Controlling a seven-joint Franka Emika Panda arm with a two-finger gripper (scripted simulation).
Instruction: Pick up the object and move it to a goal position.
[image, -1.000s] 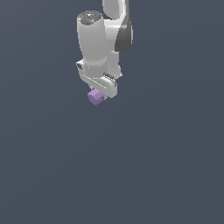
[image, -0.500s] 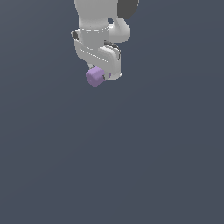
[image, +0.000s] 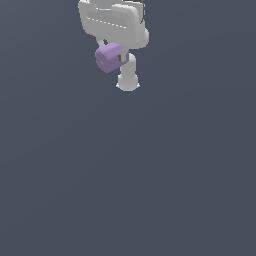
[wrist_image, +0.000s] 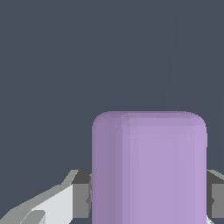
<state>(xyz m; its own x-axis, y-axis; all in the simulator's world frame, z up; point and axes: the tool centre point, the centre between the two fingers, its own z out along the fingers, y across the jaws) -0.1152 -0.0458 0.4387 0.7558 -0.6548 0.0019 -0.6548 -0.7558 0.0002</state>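
The object (image: 109, 57) is a small light-purple stubby cylinder with a round end face, held high near the top of the exterior view. My white gripper (image: 113, 59) is shut on it, one finger (image: 128, 75) reaching down past it on the exterior view's right. In the wrist view the object (wrist_image: 148, 166) fills the near field as a rounded purple block, with grey finger pads (wrist_image: 81, 194) pressed against both its sides. Most of the arm above the hand is cut off by the frame edge.
Only a plain dark grey-blue background (image: 150, 175) shows around and below the hand in both views. No other objects, containers or edges are visible.
The hand and the purple object have risen toward the top of the exterior view and appear larger. The grip on the object is unchanged.
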